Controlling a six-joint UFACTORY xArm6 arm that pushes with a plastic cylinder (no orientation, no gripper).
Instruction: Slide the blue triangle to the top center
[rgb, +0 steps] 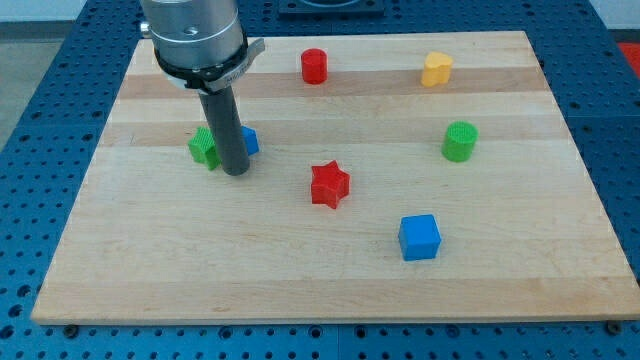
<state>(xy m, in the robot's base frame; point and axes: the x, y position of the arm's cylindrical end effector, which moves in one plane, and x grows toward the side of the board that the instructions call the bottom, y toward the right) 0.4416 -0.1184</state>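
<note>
The blue triangle (249, 141) lies left of the board's middle, mostly hidden behind my rod; only its right edge shows. My tip (236, 173) rests on the board just below and slightly left of it, close to or touching it. A green block (203, 148) sits directly left of the rod, partly hidden.
A red cylinder (314, 66) stands at the top centre. A yellow block (436, 69) is at the top right, a green cylinder (460, 141) at the right, a red star (329, 185) at the middle, a blue cube (419, 237) at the lower right. The wooden board (150, 270) ends at blue table edges.
</note>
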